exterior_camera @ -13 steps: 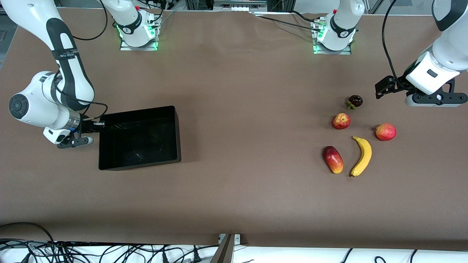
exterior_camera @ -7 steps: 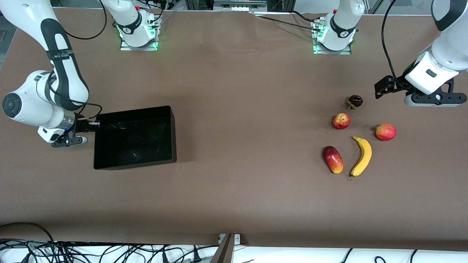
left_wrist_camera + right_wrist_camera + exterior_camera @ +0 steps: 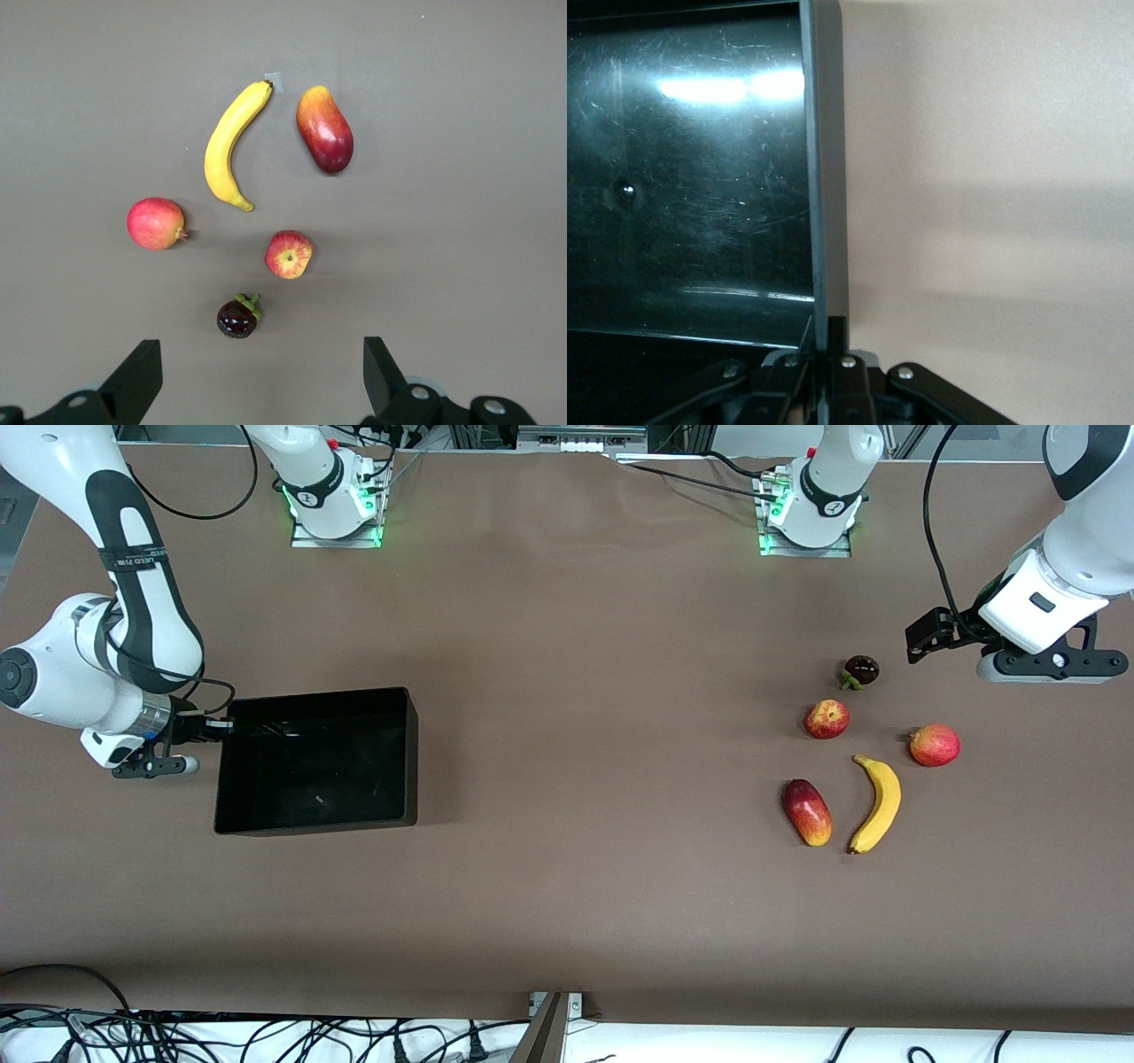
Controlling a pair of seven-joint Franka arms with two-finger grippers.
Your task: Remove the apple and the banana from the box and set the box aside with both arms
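Note:
The black tray (image 3: pixel 314 760) lies toward the right arm's end of the table. My right gripper (image 3: pixel 215 726) is shut on its end wall, and the right wrist view shows the fingers (image 3: pixel 831 341) pinching that wall (image 3: pixel 824 177). The banana (image 3: pixel 877 803) and the red-yellow apple (image 3: pixel 827 718) lie toward the left arm's end. Both also show in the left wrist view, the banana (image 3: pixel 229 146) and the apple (image 3: pixel 289 254). My left gripper (image 3: pixel 1044 666) hovers open and empty above the table beside the fruits; in its own view the gripper (image 3: pixel 257 390) is spread wide.
A mango (image 3: pixel 807 812) lies beside the banana. A dark mangosteen (image 3: pixel 860 670) lies farther from the front camera than the apple. A second round red fruit (image 3: pixel 935 745) lies beside the banana's tip. Bare brown table (image 3: pixel 602 735) separates the tray from the fruits.
My right gripper has dragged the tray toward the right arm's end of the table. My left gripper has drifted only slightly. The fruits have not moved.

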